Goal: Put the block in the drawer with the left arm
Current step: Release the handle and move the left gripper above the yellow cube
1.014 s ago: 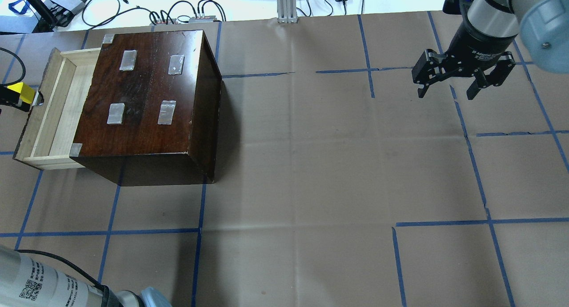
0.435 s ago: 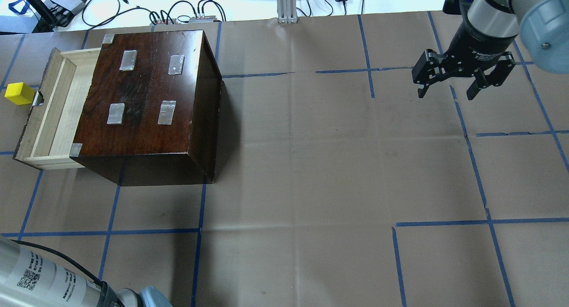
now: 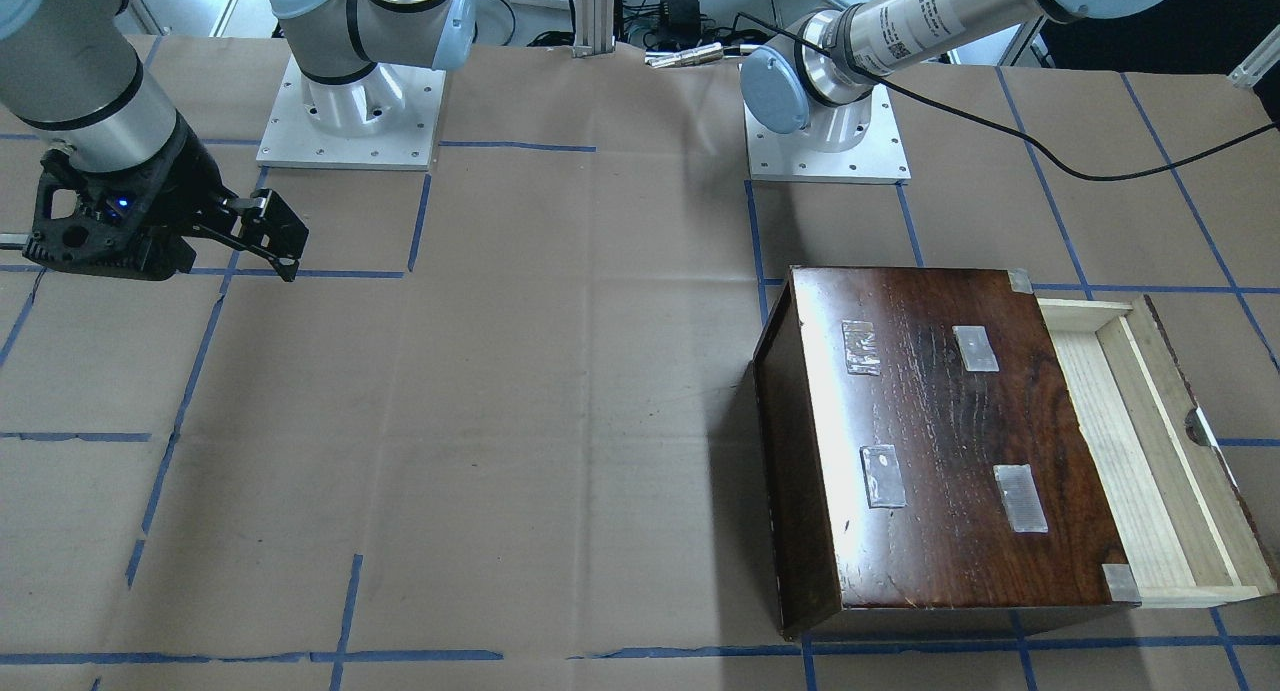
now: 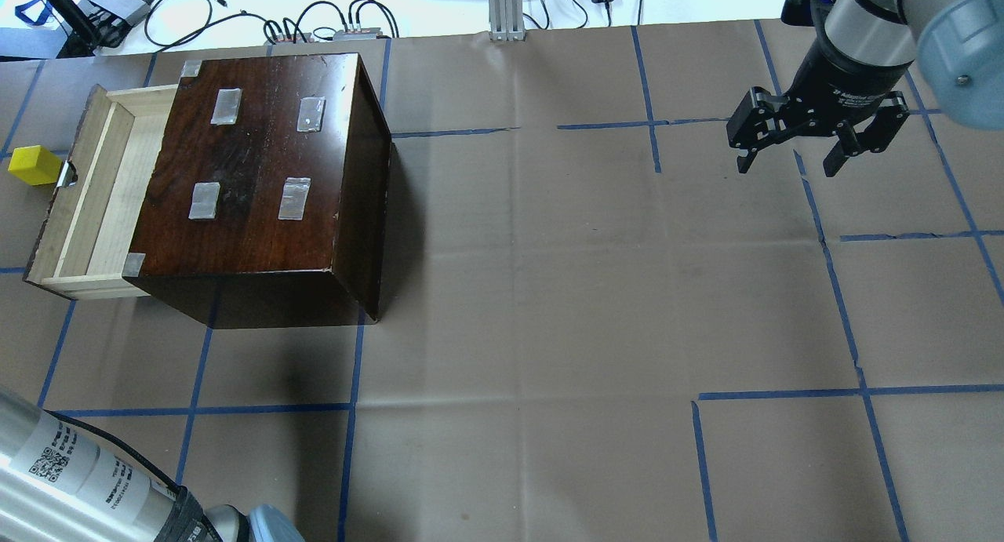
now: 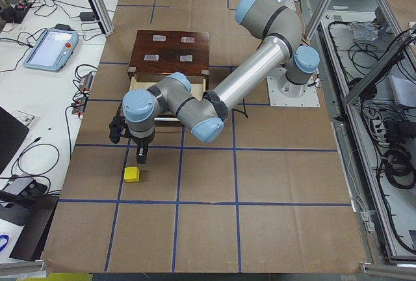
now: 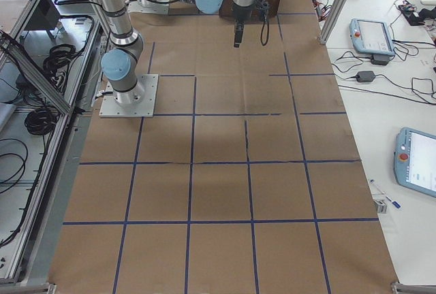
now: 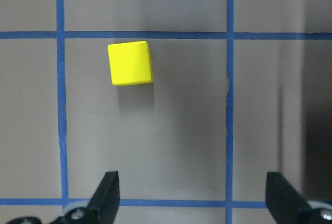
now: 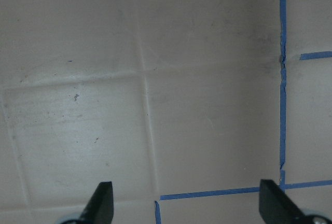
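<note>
The yellow block [image 4: 34, 165] lay on the desk [image 4: 549, 307] near its left end. It was out in front of the open drawer [image 4: 98, 189], not in it. The drawer stuck out of the brown box [image 4: 259, 173] toward that left end. The left arm [image 5: 250, 73] reached past the box. The left jaws hung over the block, wide open and holding nothing. They seemed well above it, but the side view was small. The right jaws, by the far right corner of the desk, were open too.
</note>
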